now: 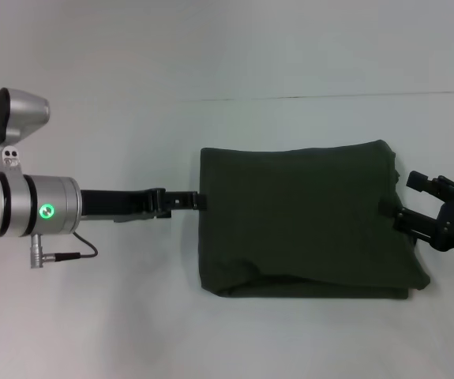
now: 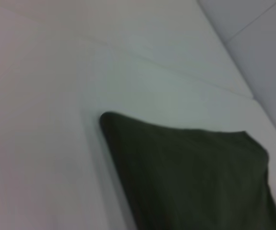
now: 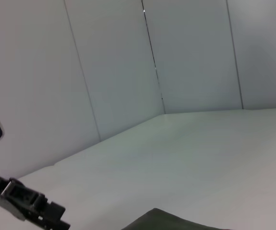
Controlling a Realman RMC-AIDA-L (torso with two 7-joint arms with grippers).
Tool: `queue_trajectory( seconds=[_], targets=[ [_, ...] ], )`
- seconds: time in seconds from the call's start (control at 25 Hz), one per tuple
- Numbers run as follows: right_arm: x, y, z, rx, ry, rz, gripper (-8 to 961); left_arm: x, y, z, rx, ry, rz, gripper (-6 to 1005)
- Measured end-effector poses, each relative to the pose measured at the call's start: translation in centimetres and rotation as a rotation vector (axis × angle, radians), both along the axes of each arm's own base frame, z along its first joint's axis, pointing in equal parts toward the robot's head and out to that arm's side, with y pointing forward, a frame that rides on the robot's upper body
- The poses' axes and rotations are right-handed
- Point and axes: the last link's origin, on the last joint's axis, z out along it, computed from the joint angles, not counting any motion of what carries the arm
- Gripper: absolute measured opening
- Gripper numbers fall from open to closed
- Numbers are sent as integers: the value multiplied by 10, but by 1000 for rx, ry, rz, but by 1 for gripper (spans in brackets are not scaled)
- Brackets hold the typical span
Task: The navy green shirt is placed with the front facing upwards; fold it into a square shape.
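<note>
The navy green shirt (image 1: 305, 221) lies folded into a rough rectangle on the white table, plain dark fabric up. My left gripper (image 1: 199, 201) reaches in low from the left, its tip right at the middle of the shirt's left edge. At the shirt's right edge, my right gripper (image 1: 404, 197) is open, its lower finger above the cloth. The left wrist view shows a corner of the shirt (image 2: 195, 182) close below. In the right wrist view a sliver of the shirt (image 3: 176, 223) shows, with the left gripper (image 3: 30, 203) far off.
The white table (image 1: 211, 79) runs on all around the shirt. A seam line (image 1: 329, 97) crosses it behind the shirt. White walls (image 3: 118, 72) close off the far side. My left arm's silver wrist (image 1: 29, 205) hangs over the table's left part.
</note>
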Motion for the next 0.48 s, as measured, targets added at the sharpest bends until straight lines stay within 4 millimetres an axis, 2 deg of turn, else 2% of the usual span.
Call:
queue_trajectory(
  seconds=[0.16, 0.48],
  targets=[
    [0, 0, -1, -4, 2, 0, 851, -4, -2, -4, -31, 30, 39, 904],
    [-2, 1, -3, -8, 8, 0, 850, -4, -4, -25, -55, 31, 90, 904]
  ],
)
